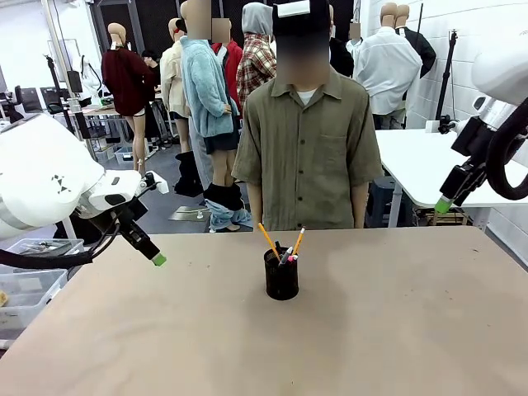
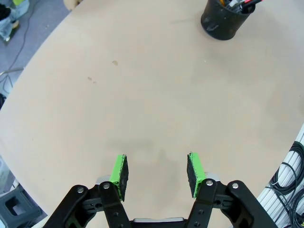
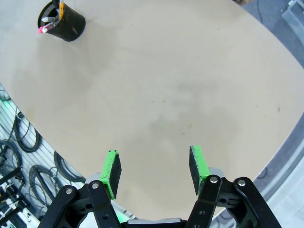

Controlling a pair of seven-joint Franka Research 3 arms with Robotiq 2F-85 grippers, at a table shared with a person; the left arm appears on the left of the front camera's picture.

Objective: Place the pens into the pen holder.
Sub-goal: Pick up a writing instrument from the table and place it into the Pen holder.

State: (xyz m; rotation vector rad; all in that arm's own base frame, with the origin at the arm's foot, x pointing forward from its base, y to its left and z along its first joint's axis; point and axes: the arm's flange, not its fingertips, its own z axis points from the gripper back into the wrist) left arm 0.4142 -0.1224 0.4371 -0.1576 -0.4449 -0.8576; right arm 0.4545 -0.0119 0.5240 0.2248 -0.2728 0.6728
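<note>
We are holding our left gripper [image 2: 157, 172] and right gripper [image 3: 155, 170] open and empty above the table [image 1: 396, 330] edges, since the pens [image 1: 285, 247] are standing in the pen holder [image 1: 281, 275].

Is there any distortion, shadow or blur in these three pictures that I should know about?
Both wrist views bend the table edge into a curve, a wide-angle effect. In the front view, the pen holder and pens are sharp, with only a soft shadow at the base. In the left wrist view a faint shadow lies ahead of the left gripper; the right wrist view shows the right gripper sharp.
</note>
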